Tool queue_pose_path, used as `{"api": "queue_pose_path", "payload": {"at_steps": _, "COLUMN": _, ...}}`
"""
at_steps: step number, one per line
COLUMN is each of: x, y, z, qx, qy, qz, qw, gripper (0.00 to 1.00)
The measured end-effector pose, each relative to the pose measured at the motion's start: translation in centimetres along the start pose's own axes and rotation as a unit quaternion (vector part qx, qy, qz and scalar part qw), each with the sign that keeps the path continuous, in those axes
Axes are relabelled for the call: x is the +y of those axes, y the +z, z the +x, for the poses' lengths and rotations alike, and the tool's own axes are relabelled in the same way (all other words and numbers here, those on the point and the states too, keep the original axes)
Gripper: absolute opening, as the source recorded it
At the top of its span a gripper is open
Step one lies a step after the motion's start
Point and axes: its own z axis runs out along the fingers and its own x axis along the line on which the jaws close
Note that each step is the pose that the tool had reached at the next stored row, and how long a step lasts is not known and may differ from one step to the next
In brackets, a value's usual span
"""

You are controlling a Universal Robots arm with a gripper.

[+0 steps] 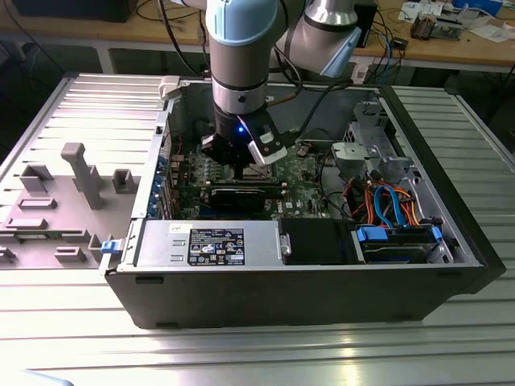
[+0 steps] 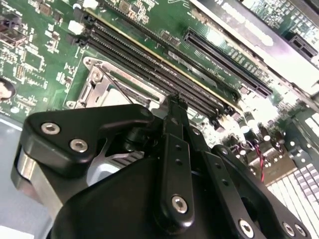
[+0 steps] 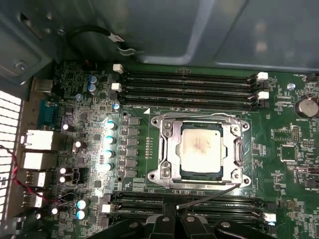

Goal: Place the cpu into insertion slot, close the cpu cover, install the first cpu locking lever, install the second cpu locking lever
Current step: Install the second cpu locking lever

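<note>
Cpu [image 3: 201, 148] sits under closed cpu cover [image 3: 168, 149]; no writing legible.

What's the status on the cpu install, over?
Tool low over the motherboard, beside the socket. cpu seated in insertion slot, cpu cover down. One lever wire looks unlatched.

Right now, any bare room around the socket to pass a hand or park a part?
Little. The insertion slot holds the cpu, hemmed by memory slots on two sides and capacitors on a third, with the gripper overhead. Inside the case, the black box beside the power supply has a bare top. Drive cables crowd the exterior view's right.
</note>
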Motion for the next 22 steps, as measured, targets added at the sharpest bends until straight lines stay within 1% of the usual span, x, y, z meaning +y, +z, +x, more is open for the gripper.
{"api": "queue_pose_path", "payload": {"at_steps": 5, "x": 0.21, "y": -1.46, "z": 0.08, "qx": 0.0000, "qy": 0.000, "qz": 0.0000, "qw": 1.00000, "gripper": 0.11}}
{"api": "queue_pose_path", "payload": {"at_steps": 7, "x": 0.35, "y": -2.47, "z": 0.14, "qx": 0.0000, "qy": 0.000, "qz": 0.0000, "qw": 1.00000, "gripper": 0.11}}
{"api": "queue_pose_path", "payload": {"at_steps": 9, "x": 0.43, "y": -3.11, "z": 0.15, "qx": 0.0000, "qy": 0.000, "qz": 0.0000, "qw": 1.00000, "gripper": 0.11}}
{"api": "queue_pose_path", "payload": {"at_steps": 10, "x": 0.50, "y": -3.64, "z": 0.14, "qx": 0.0000, "qy": 0.000, "qz": 0.0001, "qw": 1.00000, "gripper": 0.11}}
{"api": "queue_pose_path", "payload": {"at_steps": 11, "x": 0.53, "y": -3.80, "z": 0.14, "qx": 0.0000, "qy": 0.000, "qz": 0.0000, "qw": 1.00000, "gripper": 0.11}}
{"api": "queue_pose_path", "payload": {"at_steps": 13, "x": 0.51, "y": -3.71, "z": 0.01, "qx": -0.0001, "qy": 0.000, "qz": -0.0003, "qw": 1.00000, "gripper": 0.11}}
{"api": "queue_pose_path", "payload": {"at_steps": 16, "x": 0.42, "y": -3.33, "z": -0.54, "qx": -0.0001, "qy": 0.000, "qz": -0.0017, "qw": 1.00000, "gripper": 0.11}}
{"api": "queue_pose_path", "payload": {"at_steps": 17, "x": 0.37, "y": -3.12, "z": -0.80, "qx": -0.0001, "qy": 0.000, "qz": -0.0019, "qw": 1.00000, "gripper": 0.11}}
{"api": "queue_pose_path", "payload": {"at_steps": 19, "x": 0.32, "y": -2.85, "z": -1.04, "qx": -0.0001, "qy": 0.000, "qz": -0.0022, "qw": 1.00000, "gripper": 0.11}}
{"api": "queue_pose_path", "payload": {"at_steps": 22, "x": 0.22, "y": -2.12, "z": -1.09, "qx": -0.0002, "qy": 0.000, "qz": -0.0023, "qw": 1.00000, "gripper": 0.11}}
